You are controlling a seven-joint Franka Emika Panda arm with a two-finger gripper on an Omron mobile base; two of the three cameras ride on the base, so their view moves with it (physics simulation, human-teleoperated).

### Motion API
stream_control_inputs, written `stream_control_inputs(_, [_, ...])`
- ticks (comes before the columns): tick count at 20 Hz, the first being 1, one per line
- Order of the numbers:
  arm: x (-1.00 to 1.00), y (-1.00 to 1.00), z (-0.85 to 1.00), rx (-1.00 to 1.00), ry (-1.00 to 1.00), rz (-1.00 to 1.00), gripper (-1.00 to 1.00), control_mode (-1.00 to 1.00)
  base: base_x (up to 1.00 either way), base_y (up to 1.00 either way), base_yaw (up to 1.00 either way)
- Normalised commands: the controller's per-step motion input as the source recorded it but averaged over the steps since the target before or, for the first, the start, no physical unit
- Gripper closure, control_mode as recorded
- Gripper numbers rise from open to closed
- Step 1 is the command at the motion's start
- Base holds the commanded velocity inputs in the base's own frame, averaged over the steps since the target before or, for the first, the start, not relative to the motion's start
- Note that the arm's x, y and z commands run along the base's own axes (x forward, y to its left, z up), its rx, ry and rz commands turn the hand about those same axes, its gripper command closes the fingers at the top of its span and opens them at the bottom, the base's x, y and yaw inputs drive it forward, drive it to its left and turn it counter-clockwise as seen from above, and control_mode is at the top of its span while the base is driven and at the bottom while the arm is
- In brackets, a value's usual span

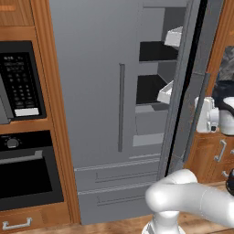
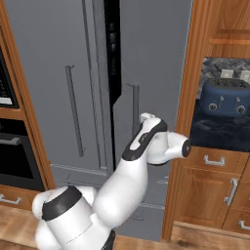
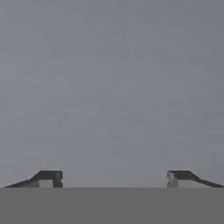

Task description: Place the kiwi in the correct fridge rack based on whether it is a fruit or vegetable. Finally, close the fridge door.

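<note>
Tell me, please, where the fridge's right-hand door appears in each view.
Left base view: the right door is a narrow slanted grey strip at the right, beyond the black gap.
Right base view: the broad grey panel centre-right, right of that gap.
Hand view: probably the flat grey surface facing the fingers.
Shared landmark: the left door's long handle, in both base views.

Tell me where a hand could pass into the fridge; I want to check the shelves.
Both shelves look bare where visible: the upper shelf and the fridge rack below, between grey walls. Tight at their right ends, beside white bins and the ajar door.
</note>
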Motion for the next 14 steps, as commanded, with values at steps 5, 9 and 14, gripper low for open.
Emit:
stream_control_inputs(5, [0.67,0.44,0.09,-0.02,0.00,-0.01,-1.00,-1.00,0.00,0.00,0.00])
stream_control_inputs(9, [0.47,0.34,0.13,-0.03,0.00,-0.06,-1.00,-1.00,0.00,0.00,0.00])
stream_control_inputs(14, [0.25,0.29,0.12,-0.05,0.00,-0.19,-1.00,-1.00,0.00,0.00,0.00])
